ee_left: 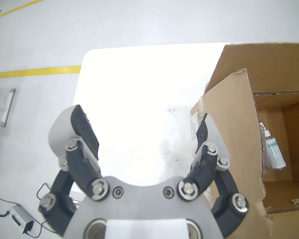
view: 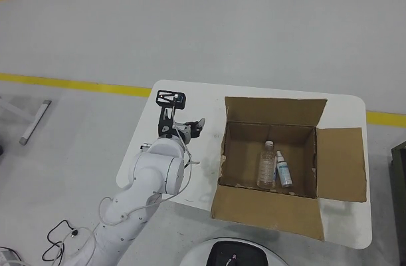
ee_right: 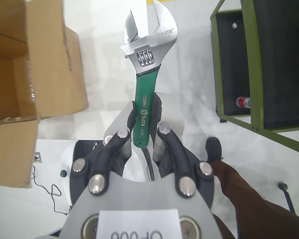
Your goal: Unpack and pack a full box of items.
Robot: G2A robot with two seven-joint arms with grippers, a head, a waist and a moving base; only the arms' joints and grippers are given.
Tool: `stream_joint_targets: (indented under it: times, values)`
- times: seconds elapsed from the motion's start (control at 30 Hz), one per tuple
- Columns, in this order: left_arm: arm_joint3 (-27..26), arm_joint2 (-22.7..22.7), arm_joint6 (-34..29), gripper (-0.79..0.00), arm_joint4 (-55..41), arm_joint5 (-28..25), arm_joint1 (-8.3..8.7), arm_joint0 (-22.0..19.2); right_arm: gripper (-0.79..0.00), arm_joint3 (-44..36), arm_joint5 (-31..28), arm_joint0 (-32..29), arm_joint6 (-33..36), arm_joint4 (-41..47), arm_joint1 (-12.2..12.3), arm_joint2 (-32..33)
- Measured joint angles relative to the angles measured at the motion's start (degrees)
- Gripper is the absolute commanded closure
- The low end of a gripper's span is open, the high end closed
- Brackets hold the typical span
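On the white table [view: 196, 96], an open brown cardboard box [view: 266, 207] holds a clear plastic bottle [view: 266, 165] and a small teal-labelled bottle [view: 283, 170]. Our left gripper [ee_left: 143, 125] spreads wide beside it; our right gripper [ee_right: 144, 111] clamps a green-handled steel wrench [ee_right: 145, 60].

box [view: 339, 163] brown | wrench [ee_right: 144, 100] green handle, silver head | table [view: 203, 100] white | floor stripe [view: 70, 84] yellow | left claw [ee_left: 141, 120] pads black, ribbed

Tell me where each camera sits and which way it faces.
Top view: above the arms, looking down at table and open box; left arm shows.
Left wrist view: behind the open left gripper, facing across the table.
Right wrist view: behind the right gripper, shut on a wrench, beside the box.
Top and left wrist share the box's small bottle.
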Motion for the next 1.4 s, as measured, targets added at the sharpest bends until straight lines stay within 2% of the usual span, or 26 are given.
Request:
stream_joint_targets:
  times: [0.17, 0.3, 0.57, 0.73, 1.0, 1.13, 1.23, 1.4]
  values:
    - [0.0, 0.0, 0.0, -0.785, 0.0, 0.0, 0.0, 0.0, 0.0, -4.0, -1.2, -0.4, -1.8, 4.9, 0.3, 1.8]
    - [0.0, 0.0, 0.0, -0.785, 0.0, 0.0, 0.0, 0.0, 0.0, -3.9, -3.2, 1.5, -2.3, 7.5, 0.8, -0.7]
    - [0.0, 0.0, 0.0, -0.785, 0.0, 0.0, 0.0, 0.0, 0.0, -3.9, -2.6, 6.0, -1.9, 8.0, 1.5, -11.6]
    - [0.0, 0.0, 0.0, -0.785, 0.0, 0.0, 0.0, 0.0, 0.0, -3.2, 0.1, 8.3, -2.6, 9.1, 1.4, -20.5]
    - [0.0, 0.0, 0.0, -0.785, 0.0, 0.0, 0.0, 0.0, 0.0, 7.0, 5.6, 16.8, -6.9, 3.5, 0.7, -36.4]
    - [0.0, 0.0, 0.0, -0.785, 0.0, 0.0, 0.0, 0.0, 0.0, 13.8, 11.9, 23.3, -8.7, -6.7, -0.3, -45.5]
    - [0.0, 0.0, 0.0, -0.785, 0.0, 0.0, 0.0, 0.0, 0.0, 19.3, 16.5, 27.8, -8.1, -12.5, -1.3, -52.1]
    - [0.0, 0.0, 0.0, -0.785, 0.0, 0.0, 0.0, 0.0, 0.0, 28.0, 20.9, 33.9, -6.1, -15.1, -3.2, -59.3]
